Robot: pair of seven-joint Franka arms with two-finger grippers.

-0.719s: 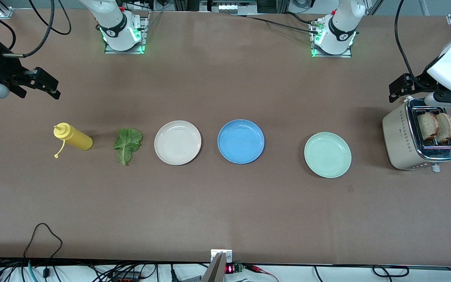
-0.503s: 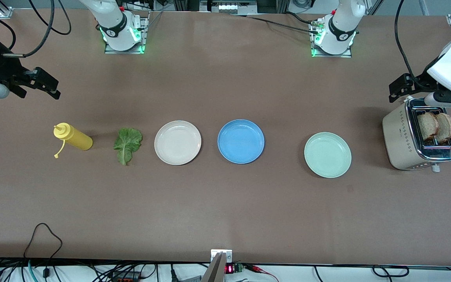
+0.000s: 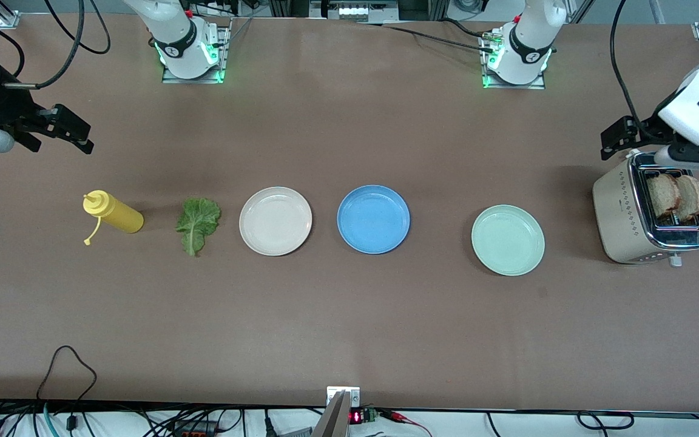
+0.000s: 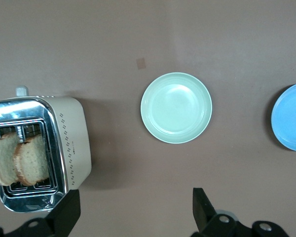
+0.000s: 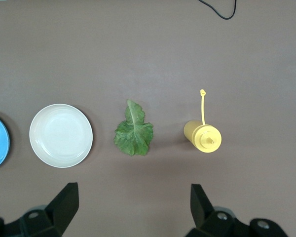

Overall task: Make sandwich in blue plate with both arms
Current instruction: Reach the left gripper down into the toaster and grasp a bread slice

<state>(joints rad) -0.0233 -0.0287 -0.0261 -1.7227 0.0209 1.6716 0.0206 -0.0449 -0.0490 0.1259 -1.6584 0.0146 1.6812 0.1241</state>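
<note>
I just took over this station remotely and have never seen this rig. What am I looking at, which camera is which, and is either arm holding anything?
Two white robot arms work at a brown table. The wide picture looks down from across the table; the other two come from cameras on each wrist. The left gripper hangs open over the table beside the toaster, which holds two toast slices. The right gripper hangs open near the yellow squeeze bottle. In a row between lie a lettuce leaf, a cream plate, the blue plate and a mint plate. Nothing is held.

The brown table carries a yellow bottle, lettuce leaf, cream plate, blue plate, mint plate and toaster.
</note>
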